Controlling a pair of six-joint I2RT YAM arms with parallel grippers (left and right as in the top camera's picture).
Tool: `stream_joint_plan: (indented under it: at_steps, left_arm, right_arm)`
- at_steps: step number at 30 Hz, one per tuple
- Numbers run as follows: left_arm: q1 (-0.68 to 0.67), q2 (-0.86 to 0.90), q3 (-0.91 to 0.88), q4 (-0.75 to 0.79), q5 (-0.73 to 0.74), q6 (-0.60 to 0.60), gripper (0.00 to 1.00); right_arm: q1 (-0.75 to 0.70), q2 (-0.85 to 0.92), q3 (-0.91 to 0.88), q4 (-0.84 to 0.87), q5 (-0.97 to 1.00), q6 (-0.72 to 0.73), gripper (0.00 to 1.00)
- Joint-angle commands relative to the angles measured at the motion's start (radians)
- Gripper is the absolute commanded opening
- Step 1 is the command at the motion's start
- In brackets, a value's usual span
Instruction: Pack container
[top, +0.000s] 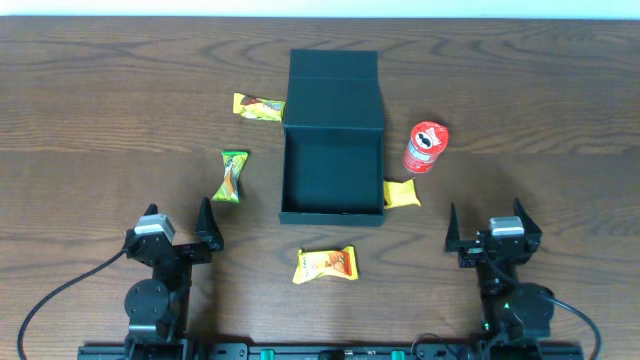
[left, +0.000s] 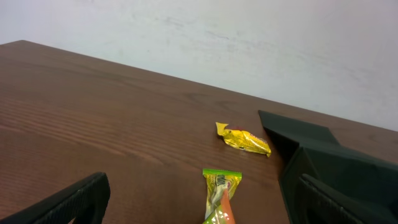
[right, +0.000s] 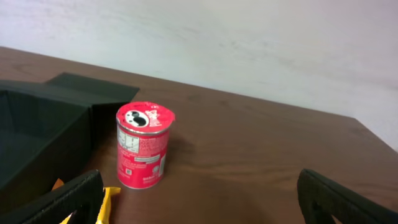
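Left pincer: black fingers spread wide, nothing between them, low at the table's near edge.
Green packet: crinkly foil stick with crimped ends, lying lengthwise just ahead of the left pincer's fingertips.
Yellow packet: glossy, wrinkled wrapper, farther ahead of the left pincer and inward, just beside the lid's left edge.
Orange packet: flat shiny pillow pack between the two pincers, just short of the box's front wall.
Container: dark teal-green, matte, square, rigid walls; ahead and midway between the pincers, well open upward.
Lid: hinged flap of the same matte board, folded back flat on the side away from both pincers.
Small yellow packet: foil, ahead and inward of the right pincer, against the box's right wall by the near corner.
Red can: short upright cylinder with a printed label and foil top, beyond that packet, just beside the box.
Right pincer: released, black fingers wide apart, gripping nothing.
Table: brown wood grain, smooth.
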Motion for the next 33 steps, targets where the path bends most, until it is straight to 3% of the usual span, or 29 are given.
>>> stream_joint_plan:
  at_steps: [1,3,12,17,20,24,27,29,33]
  left_arm:
    - [0.003,-0.010,-0.012,-0.055,-0.009,0.026,0.95]
    - [0.003,-0.010,-0.012,-0.050,-0.024,0.038,0.95]
    - [0.003,-0.010,0.003,0.328,-0.174,0.040,0.95]
    - [0.003,0.021,0.163,0.337,-0.235,0.090,0.95]
    - [0.003,0.114,0.285,0.338,-0.233,0.155,0.95]
    - [0.003,0.416,0.515,0.389,-0.220,0.212,0.95]
    - [0.003,0.710,0.748,0.361,-0.073,0.303,0.96]
    - [0.003,0.874,0.889,0.283,-0.011,0.309,0.96]
    - [0.002,1.190,1.189,-0.003,0.054,0.307,0.95]
  right_arm:
    - [-0.008,-0.007,-0.002,0.029,-0.004,-0.010,0.99]
    - [-0.008,-0.007,-0.002,0.089,-0.002,-0.012,0.99]
    - [-0.008,0.000,0.010,0.445,0.126,-0.015,0.99]
    - [-0.009,0.089,0.125,0.499,0.254,-0.018,0.99]
    - [-0.008,0.242,0.247,0.571,0.262,-0.068,0.99]
    - [-0.008,0.591,0.523,0.577,0.262,-0.066,0.99]
    - [-0.008,0.911,0.810,0.520,0.192,-0.066,0.99]
    - [-0.008,1.077,0.993,0.396,0.086,-0.061,0.99]
    - [-0.002,1.297,1.306,-0.030,0.065,0.030,0.99]
